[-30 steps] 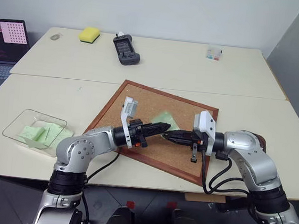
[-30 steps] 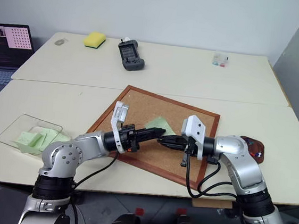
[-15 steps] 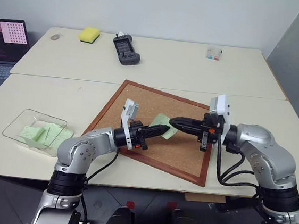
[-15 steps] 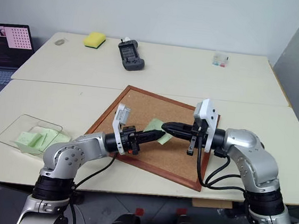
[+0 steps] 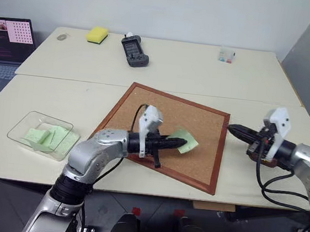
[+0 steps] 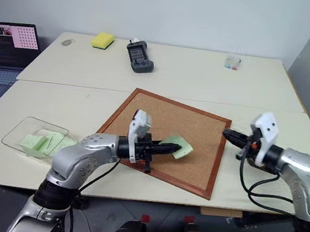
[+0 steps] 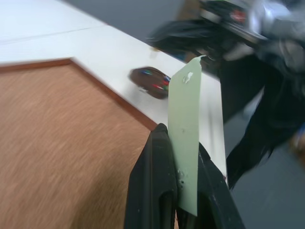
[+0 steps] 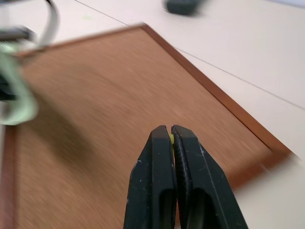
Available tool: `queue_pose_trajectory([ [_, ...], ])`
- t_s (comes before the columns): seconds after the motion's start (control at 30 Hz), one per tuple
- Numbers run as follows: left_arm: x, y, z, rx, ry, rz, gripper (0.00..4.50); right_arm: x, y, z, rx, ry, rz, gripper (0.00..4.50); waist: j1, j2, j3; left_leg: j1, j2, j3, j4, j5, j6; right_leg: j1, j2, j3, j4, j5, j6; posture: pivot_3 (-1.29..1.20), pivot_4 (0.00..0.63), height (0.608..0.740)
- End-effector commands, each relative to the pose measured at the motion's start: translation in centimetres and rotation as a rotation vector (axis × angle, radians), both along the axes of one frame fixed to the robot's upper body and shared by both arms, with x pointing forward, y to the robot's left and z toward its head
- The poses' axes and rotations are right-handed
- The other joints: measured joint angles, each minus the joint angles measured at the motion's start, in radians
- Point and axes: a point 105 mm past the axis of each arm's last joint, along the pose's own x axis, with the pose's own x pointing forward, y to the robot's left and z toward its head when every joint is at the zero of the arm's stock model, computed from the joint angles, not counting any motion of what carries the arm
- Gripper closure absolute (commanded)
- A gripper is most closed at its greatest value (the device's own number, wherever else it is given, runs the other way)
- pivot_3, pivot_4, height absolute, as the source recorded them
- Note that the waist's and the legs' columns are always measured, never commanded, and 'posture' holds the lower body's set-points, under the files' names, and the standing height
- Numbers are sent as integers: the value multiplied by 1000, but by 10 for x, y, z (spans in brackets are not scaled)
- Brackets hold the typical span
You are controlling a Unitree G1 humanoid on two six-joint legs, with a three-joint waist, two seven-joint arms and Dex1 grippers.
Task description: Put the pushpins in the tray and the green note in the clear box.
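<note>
My left gripper (image 5: 181, 144) hangs low over the cork board (image 5: 173, 113), shut on the pale green note (image 7: 185, 125), which sticks out past its fingertips. My right gripper (image 5: 232, 128) is at the board's right edge, pointing left. It is shut, with a tiny yellow-green pushpin (image 8: 170, 139) pinched at its tips. The dark reddish-brown tray (image 7: 149, 82) lies on the table just off the board's right side, with small coloured specks in it. The clear box (image 5: 33, 116) sits at the table's near left and holds several green slips.
A laptop (image 5: 5, 39) stands at the far left edge. A yellow sponge (image 5: 97, 34), a black handheld device (image 5: 134, 51) and a tiny clear case (image 5: 225, 55) lie along the far table. A seam runs between the two tables.
My right gripper has swung from the middle of the board out to its right edge. My left gripper has rolled and shifted slightly right, with the note still in it.
</note>
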Motion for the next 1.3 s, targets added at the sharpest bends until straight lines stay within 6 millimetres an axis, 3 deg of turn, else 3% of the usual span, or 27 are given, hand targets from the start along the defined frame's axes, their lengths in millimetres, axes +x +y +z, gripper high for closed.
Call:
queue_pose_trajectory([
  [0.03, 2, -20, 17, -37, -178, -58, 4453, 12, -44, 3, 48, -27, -264, 4500, -4, 0, 0, 1, 0, 2, 0, 0, 0, 0, 0, 1, 0, 0, 0, 0, 150, 740],
  [0.17, 10, -30, 12, -16, -217, -74, 4453, 25, -65, -10, 81, -3, -407, 4500, -13, 0, 0, 3, 0, 3, 0, 0, 0, 1, 1, 2, 1, 0, 0, 0, 150, 740],
  [0.47, 18, -34, 7, 3, -221, -70, 4453, 31, -84, -39, 135, 98, -539, 4500, -11, 0, 0, 2, 1, 3, -1, 0, 0, 0, 1, 3, 2, 0, 0, 0, 150, 740],
  [0.97, 15, -28, 5, -3, -190, -50, 4453, 23, -76, -55, 152, 129, -559, 4500, -13, 1, 0, 3, 1, 3, 0, 0, 1, 0, 1, 3, 2, 0, 0, 0, 150, 740],
  [1.3, 15, -26, 7, 0, -196, -52, 4500, 22, -82, -41, 125, 82, -568, 2348, -13, 1, 0, 2, 1, 3, 0, 0, 1, 0, 1, 3, 2, 0, 0, 0, 150, 740],
])
